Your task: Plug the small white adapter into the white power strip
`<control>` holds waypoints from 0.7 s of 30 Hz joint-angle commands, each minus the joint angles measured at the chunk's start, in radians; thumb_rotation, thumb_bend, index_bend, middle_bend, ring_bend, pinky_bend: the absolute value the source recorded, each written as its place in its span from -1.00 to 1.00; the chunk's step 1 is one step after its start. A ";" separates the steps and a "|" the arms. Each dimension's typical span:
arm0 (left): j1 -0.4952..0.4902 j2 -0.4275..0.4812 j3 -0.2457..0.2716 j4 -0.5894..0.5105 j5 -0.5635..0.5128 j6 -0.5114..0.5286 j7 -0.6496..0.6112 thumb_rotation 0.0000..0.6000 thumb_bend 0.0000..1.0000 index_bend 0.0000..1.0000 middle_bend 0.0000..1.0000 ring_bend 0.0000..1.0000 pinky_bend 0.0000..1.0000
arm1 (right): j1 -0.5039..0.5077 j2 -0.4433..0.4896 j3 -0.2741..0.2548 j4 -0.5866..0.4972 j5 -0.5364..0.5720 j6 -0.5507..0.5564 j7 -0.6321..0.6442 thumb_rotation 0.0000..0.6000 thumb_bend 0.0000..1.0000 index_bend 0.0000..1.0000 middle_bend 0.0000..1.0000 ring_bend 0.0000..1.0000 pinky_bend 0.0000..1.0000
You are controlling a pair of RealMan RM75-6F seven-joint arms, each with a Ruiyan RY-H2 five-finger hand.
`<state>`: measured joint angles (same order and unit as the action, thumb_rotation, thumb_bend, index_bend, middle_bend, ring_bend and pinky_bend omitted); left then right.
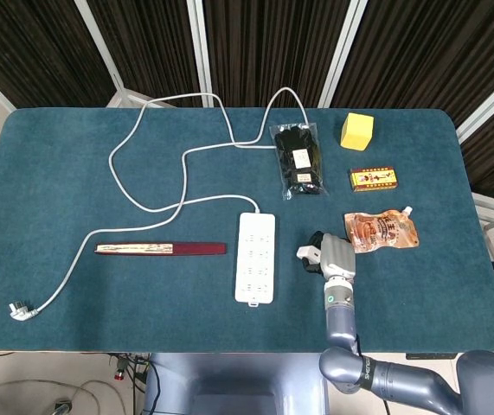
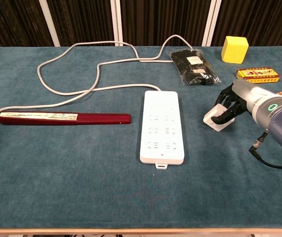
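Note:
The white power strip lies flat at the table's middle, sockets up, its cable looping away to the back left. The small white adapter sits tilted on the cloth just right of the strip. My right hand grips it, dark fingers curled over its top from the right. A gap of cloth separates the adapter from the strip. My left hand's fingertips show at the left edge of the head view.
A long red flat case lies left of the strip. A black packet, a yellow cube, a small red box and an orange pouch sit behind and right of my hand. The cable's plug lies near the front left edge.

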<state>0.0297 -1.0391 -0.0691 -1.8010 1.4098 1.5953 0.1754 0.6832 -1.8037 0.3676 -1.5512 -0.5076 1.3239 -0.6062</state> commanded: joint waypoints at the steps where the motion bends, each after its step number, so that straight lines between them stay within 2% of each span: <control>1: 0.000 0.000 0.000 0.000 0.000 0.000 0.000 1.00 -0.62 -0.63 -1.00 -1.00 -0.96 | 0.000 0.002 0.001 -0.003 -0.002 -0.003 -0.004 1.00 -0.07 0.14 0.04 -0.05 -0.45; 9: 0.000 -0.001 0.000 0.001 0.000 0.000 0.001 1.00 -0.62 -0.62 -1.00 -1.00 -0.92 | 0.007 0.032 -0.012 -0.039 -0.040 -0.019 -0.033 1.00 -0.01 0.26 0.07 0.05 -0.41; 17: 0.001 0.001 0.001 0.000 0.001 0.001 -0.001 1.00 -0.62 -0.62 -1.00 -1.00 -0.87 | 0.016 0.080 -0.010 -0.098 -0.032 -0.041 -0.067 1.00 0.08 0.40 0.17 0.42 0.33; 21: 0.001 0.001 0.001 0.000 0.000 0.001 -0.001 1.00 -0.62 -0.62 -1.00 -1.00 -0.87 | 0.025 0.097 -0.009 -0.120 -0.030 -0.044 -0.084 1.00 0.17 0.41 0.22 0.55 0.50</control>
<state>0.0302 -1.0381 -0.0685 -1.8014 1.4103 1.5960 0.1744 0.7053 -1.7095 0.3583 -1.6670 -0.5388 1.2807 -0.6861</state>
